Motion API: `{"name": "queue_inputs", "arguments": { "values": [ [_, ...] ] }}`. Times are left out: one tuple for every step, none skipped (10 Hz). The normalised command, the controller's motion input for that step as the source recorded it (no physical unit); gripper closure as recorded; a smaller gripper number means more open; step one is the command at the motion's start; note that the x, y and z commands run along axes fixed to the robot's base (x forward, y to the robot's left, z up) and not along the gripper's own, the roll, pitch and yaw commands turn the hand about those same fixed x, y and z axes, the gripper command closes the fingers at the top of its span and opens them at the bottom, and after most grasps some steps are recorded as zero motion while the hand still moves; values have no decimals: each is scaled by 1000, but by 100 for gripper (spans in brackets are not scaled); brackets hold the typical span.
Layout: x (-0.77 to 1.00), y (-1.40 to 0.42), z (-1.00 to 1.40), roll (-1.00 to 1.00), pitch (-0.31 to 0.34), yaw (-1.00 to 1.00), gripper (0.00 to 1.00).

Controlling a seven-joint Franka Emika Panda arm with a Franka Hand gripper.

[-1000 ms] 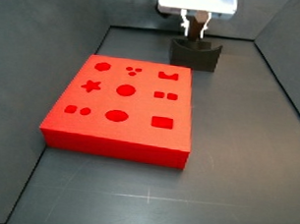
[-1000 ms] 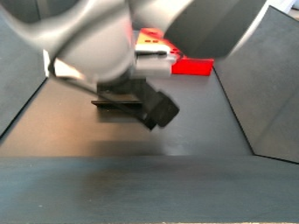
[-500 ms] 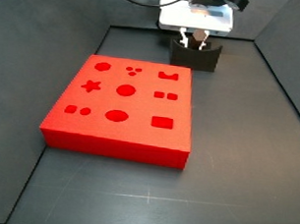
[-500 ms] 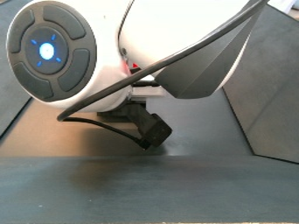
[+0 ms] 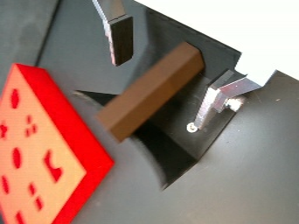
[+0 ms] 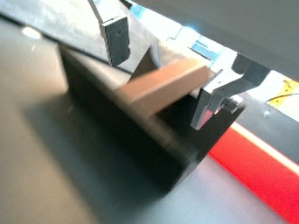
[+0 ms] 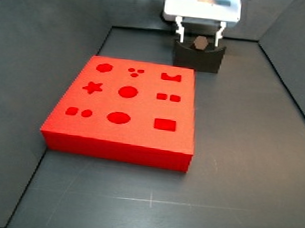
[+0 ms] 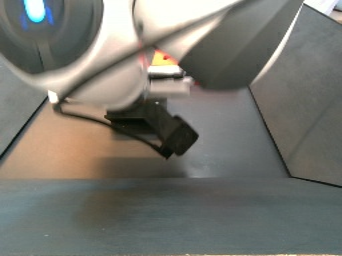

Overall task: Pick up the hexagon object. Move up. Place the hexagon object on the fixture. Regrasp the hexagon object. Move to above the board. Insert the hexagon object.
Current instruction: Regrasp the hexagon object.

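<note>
Overhead, gripper (image 5: 170, 66): I see its fingers spread apart, straddling the peg.
Hexagon object (image 5: 149, 92): lying in the fixture (image 6: 117, 122) notch.
Board (image 7: 122, 110): beside the fixture.

A dark grey counter (image 7: 240, 144) is lying bare along its near and right-hand stretches in a side view. A faint pale line (image 7: 148, 199) is running across its near part. Dark grey walls are rising on the left (image 7: 44, 16) and right (image 7: 301, 59), sloping outward. The tool (image 7: 201, 38) is hanging over the counter's far end, its plates spread apart.
</note>
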Motion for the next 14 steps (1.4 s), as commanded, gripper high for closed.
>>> {"name": "queue_inputs", "arguments": {
  "values": [
    [-40, -1, 1000, 67, 83, 44, 0],
    [-40, -1, 963, 61, 97, 31, 0],
    [-30, 2, 731, 48, 114, 2, 0],
    [-26, 7, 485, 44, 118, -22, 0],
    [-21, 5, 303, 42, 109, -40, 0],
    [-69, -921, 1000, 1000, 70, 8, 0],
    [-75, -990, 1000, 1000, 67, 7, 0],
    [-87, -1000, 996, 1000, 60, 7, 0],
    [-135, -1000, 934, 1000, 43, 5, 0],
    [-125, -905, 786, 1000, 39, 4, 0],
    [-92, -742, 570, 1000, 36, 4, 0],
    [-60, -504, 268, 1000, 33, 4, 0],
    [-38, -314, 61, 1000, 30, 4, 0],
    [-27, -191, 20, 1000, 28, 4, 0]
  ]
}}
